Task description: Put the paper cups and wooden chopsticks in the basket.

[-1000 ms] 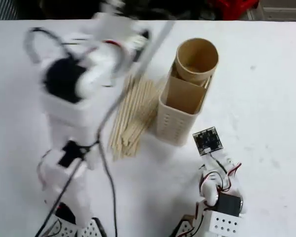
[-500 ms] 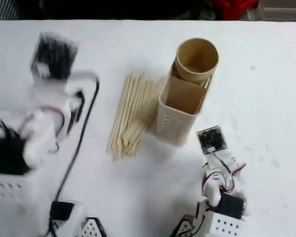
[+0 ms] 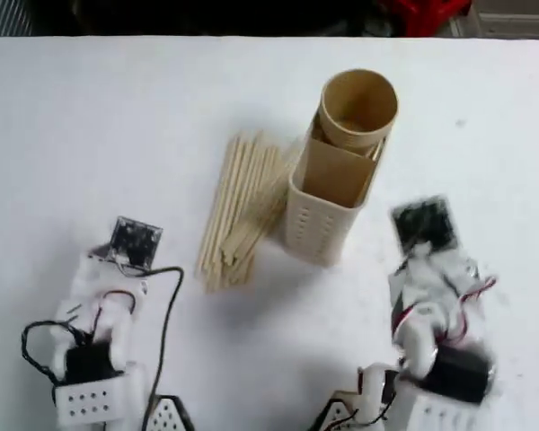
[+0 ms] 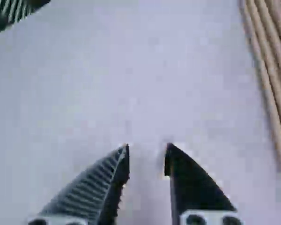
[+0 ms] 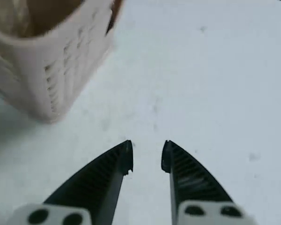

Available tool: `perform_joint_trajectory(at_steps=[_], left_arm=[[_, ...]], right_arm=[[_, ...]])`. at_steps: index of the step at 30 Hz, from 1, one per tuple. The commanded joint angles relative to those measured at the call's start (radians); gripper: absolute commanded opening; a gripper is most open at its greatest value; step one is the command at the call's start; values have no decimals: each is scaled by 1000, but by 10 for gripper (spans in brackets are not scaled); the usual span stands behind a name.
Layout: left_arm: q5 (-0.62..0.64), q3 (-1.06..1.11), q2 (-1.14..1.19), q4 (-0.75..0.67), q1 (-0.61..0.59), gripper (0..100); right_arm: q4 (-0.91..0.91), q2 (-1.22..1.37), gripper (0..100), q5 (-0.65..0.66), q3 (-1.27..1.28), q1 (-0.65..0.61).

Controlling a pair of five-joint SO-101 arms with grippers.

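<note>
Table [image 3: 485, 135]: white and matt, takes up nearly the whole high view, faintly specked toward the right.
Room: shows as a dark strip along the top edge of the high view, with a red object [image 3: 427, 13] at the upper right.
Left arm [image 3: 103, 341]: sits at the lower left of the high view, white, with a black cable looping beside it, apart from the chopsticks.
Right arm [image 3: 436, 305]: sits at the lower right, white with red and black wires, below and right of the basket.
Basket [image 3: 319, 224]: stands upright at the centre of the high view, tall, white, with perforated sides; fills the upper left of the right wrist view [image 5: 61, 70].
Wooden chopsticks [image 3: 242, 211]: lie flat on the table left of the basket as a pale loose bundle, upper ends against its left side.
Paper cup [image 3: 357, 108]: stands mouth-up in the basket's top, tan, rim above the basket's rim; single or stacked, cannot tell.
Left gripper [image 4: 146, 152]: hangs over bare table, black jaws parted by a narrow gap, gripping nothing.
Right gripper [image 5: 146, 149]: hangs over bare table near the basket, jaws likewise narrowly parted, gripping nothing.
</note>
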Motion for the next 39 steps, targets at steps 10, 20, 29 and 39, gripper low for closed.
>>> perform_joint_trajectory(at_steps=[10,20,29,39], left_arm=[[-12,3,-67,71,30,143],[-12,3,-65,71,30,143],[-12,3,-65,71,30,143],[-12,3,-65,71,30,143]], right_arm=[[309,957,200,-460,-999,-414],[260,1067,200,-468,-999,-407],[229,1076,198,-460,-928,-295],[71,1167,9,-427,-770,-245]])
